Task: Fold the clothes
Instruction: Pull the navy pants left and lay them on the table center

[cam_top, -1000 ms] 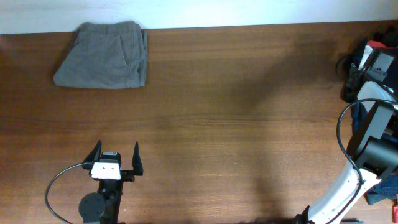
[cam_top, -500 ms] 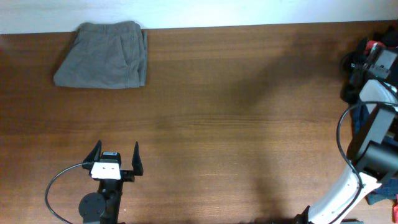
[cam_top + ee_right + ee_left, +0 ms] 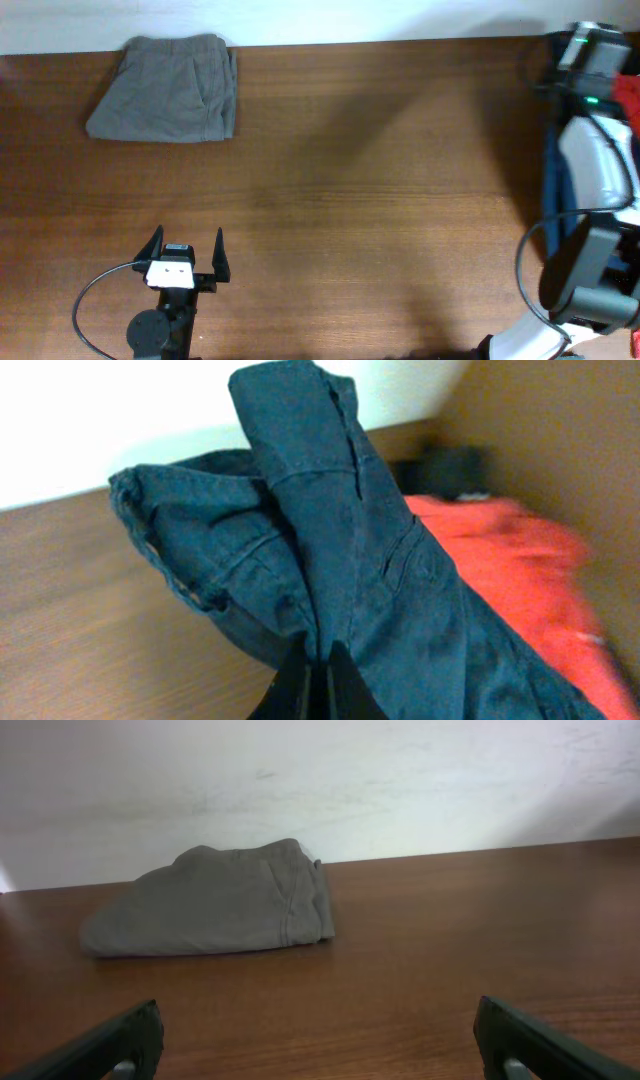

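Note:
The grey shorts (image 3: pixel 165 88) lie folded at the table's far left; they also show in the left wrist view (image 3: pixel 215 900). My left gripper (image 3: pixel 186 256) is open and empty near the front edge, well short of them. My right gripper (image 3: pixel 318 665) is shut on the dark navy-blue shorts (image 3: pixel 330 550), pinching a fold of fabric and holding them up at the far right of the table. In the overhead view only a strip of the navy shorts (image 3: pixel 552 170) shows beside the right arm. The red T-shirt (image 3: pixel 510 570) lies blurred behind them.
The right arm (image 3: pixel 600 160) stretches along the table's right edge to its far corner. A white wall runs along the table's far edge (image 3: pixel 400 20). A cable (image 3: pixel 95 295) loops beside the left arm's base.
My right gripper has swung toward the table's far right corner and lifted, and the navy shorts now hang from it. The left arm and the grey shorts have not moved.

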Controlling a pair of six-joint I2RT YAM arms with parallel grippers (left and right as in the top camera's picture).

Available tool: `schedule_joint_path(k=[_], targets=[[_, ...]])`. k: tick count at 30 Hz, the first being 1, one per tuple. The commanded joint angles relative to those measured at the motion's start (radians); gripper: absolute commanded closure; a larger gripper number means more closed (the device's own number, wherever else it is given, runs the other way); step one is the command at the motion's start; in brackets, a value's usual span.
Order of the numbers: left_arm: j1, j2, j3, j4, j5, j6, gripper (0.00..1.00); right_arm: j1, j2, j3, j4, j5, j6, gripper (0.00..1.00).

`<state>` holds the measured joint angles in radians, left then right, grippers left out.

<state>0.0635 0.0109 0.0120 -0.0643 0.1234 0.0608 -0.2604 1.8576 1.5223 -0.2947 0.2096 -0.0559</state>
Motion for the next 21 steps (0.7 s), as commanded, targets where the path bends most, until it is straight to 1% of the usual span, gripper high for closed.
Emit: schedule_joint_path(k=[1, 6, 12, 17, 21], targets=[[0.002, -0.006, -0.003, -0.005, 0.011, 0.013, 0.01, 0.116, -0.019, 0.017, -0.021, -0.043, 0.014, 0.96], [0.002, -0.006, -0.003, -0.005, 0.011, 0.013, 0.01, 0.321, -0.019, 0.017, -0.039, -0.048, 0.099, 0.96], [0.002, -0.006, -0.003, -0.005, 0.011, 0.013, 0.01, 0.568, -0.012, 0.017, -0.062, -0.075, 0.11, 0.96], [0.002, -0.006, -0.003, -0.005, 0.011, 0.013, 0.01, 0.726, 0.007, 0.017, -0.1, -0.075, 0.283, 0.96], [0.002, -0.006, -0.003, -0.005, 0.011, 0.013, 0.01, 0.829, 0.014, 0.017, -0.169, -0.076, 0.389, 0.96]])
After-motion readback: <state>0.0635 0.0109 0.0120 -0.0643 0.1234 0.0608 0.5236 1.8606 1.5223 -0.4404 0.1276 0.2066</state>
